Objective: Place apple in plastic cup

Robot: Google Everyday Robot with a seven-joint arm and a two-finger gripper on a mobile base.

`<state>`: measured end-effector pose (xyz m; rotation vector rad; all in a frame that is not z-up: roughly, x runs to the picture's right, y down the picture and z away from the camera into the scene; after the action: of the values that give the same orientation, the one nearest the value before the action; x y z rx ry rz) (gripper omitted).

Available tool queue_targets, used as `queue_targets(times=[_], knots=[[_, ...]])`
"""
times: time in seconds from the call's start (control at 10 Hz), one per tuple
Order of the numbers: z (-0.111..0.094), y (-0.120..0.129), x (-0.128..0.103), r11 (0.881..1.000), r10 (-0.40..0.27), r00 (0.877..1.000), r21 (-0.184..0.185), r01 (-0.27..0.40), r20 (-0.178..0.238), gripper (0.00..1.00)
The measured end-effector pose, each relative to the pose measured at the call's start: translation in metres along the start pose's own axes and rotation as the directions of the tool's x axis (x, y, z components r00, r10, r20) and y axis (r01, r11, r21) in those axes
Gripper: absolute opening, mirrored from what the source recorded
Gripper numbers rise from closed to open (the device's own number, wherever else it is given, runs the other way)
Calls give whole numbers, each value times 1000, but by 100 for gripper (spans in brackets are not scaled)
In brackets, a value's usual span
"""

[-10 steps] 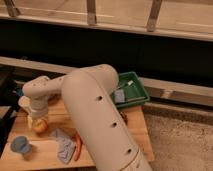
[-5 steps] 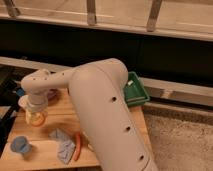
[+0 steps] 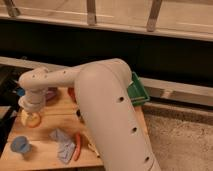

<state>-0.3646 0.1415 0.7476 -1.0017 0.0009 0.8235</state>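
The apple [image 3: 30,120], yellow-orange, sits directly under my gripper [image 3: 31,114] at the left side of the wooden table [image 3: 55,122]. The gripper points down and is shut above the apple, which sits on the table top. The plastic cup [image 3: 20,145], short and light blue, stands upright near the table's front left corner, in front of and slightly left of the apple. My large cream arm [image 3: 107,105] reaches in from the lower right and hides the middle of the table.
An orange carrot [image 3: 77,146] and a crumpled grey cloth [image 3: 62,144] lie at the front of the table. A green tray [image 3: 138,90] sits at the back right. A dark purple object [image 3: 51,94] lies behind the gripper.
The gripper has moved up and is now shut above the apple, which sits on the table.
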Motion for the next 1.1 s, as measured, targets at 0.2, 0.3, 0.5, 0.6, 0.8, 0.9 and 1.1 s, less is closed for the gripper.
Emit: queue_targets(times=[0.2, 0.3, 0.5, 0.6, 0.8, 0.9, 1.1], knots=[[0, 3, -2, 1000, -23, 999, 17, 23, -25, 0], [2, 13, -5, 998, -50, 998, 26, 51, -37, 0], [10, 44, -2, 992, -103, 992, 59, 108, -76, 0], [13, 58, 1, 990, -120, 989, 66, 126, -85, 0], [24, 97, 11, 980, -176, 979, 69, 184, -106, 0], [27, 104, 15, 978, -191, 975, 67, 199, -110, 0], [34, 109, 23, 976, -206, 972, 41, 212, -114, 0]])
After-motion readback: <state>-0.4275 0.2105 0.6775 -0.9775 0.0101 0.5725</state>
